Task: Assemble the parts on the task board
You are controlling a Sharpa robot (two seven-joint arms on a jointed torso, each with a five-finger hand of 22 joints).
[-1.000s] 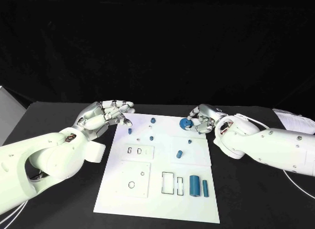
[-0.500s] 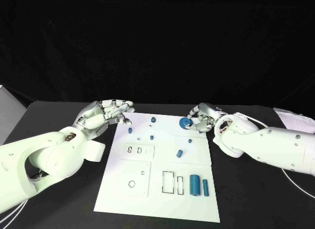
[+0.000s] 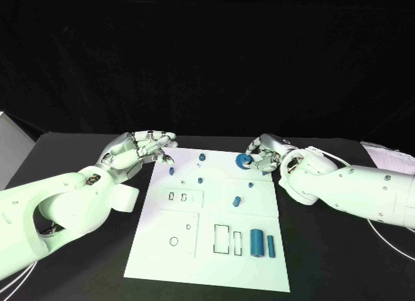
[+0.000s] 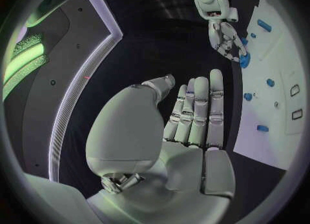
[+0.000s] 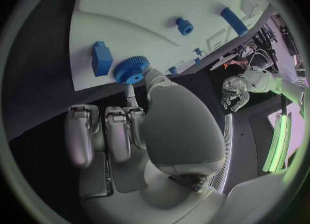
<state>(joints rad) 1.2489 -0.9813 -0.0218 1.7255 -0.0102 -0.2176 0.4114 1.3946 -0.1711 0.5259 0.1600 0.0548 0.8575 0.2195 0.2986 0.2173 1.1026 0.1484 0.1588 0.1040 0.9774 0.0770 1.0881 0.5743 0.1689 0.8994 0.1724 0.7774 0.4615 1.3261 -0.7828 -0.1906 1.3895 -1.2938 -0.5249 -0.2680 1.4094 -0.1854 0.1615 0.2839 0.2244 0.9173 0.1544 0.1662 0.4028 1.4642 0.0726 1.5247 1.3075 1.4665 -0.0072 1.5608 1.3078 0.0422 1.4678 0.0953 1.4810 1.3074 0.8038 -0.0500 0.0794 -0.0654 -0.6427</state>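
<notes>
At the far edge of the flat white task board (image 3: 207,235), your right hand (image 3: 264,157) holds the round blue toothed gear (image 5: 131,70) between its thumb and a finger, likely so you can turn or seat it there. Its other fingers (image 5: 106,133) curl in below. Your left hand (image 3: 139,150) hovers off the board's far left corner over the black tabletop (image 3: 80,157), fingers straight and close together, holding nothing, probably waiting
</notes>
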